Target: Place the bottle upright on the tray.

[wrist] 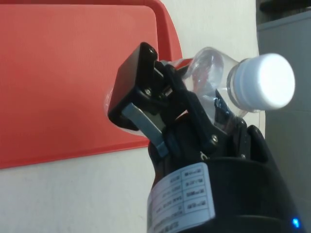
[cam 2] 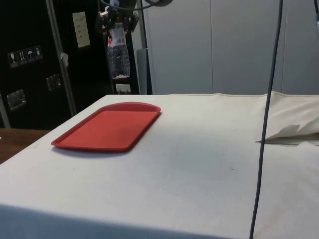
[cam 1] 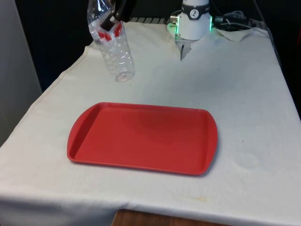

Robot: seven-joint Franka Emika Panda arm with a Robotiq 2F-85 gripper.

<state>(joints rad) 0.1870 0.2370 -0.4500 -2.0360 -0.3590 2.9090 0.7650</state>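
Note:
A clear plastic bottle (cam 1: pixel 114 49) with a red label hangs in the air, near upright and a little tilted, base downward. My gripper (cam 1: pixel 114 21) is shut on its upper part near the neck. It hangs high over the cloth, beyond the far left corner of the red tray (cam 1: pixel 141 136) as the front view has it. From the side, the bottle (cam 2: pixel 118 55) hangs below the gripper (cam 2: pixel 118 20), above the far end of the tray (cam 2: pixel 107 127). In the wrist view, the black fingers (wrist: pixel 138 90) clamp the bottle (wrist: pixel 214 77) below its white cap (wrist: pixel 265 80), with the tray (wrist: pixel 73 73) underneath.
The robot's base (cam 1: pixel 193 23) stands at the table's far end, with cables and rumpled cloth (cam 1: pixel 235 28) beside it. A dark cable (cam 2: pixel 266 109) hangs down in the side view. White cloth (cam 1: pixel 249 108) lies open on the front view's right of the tray.

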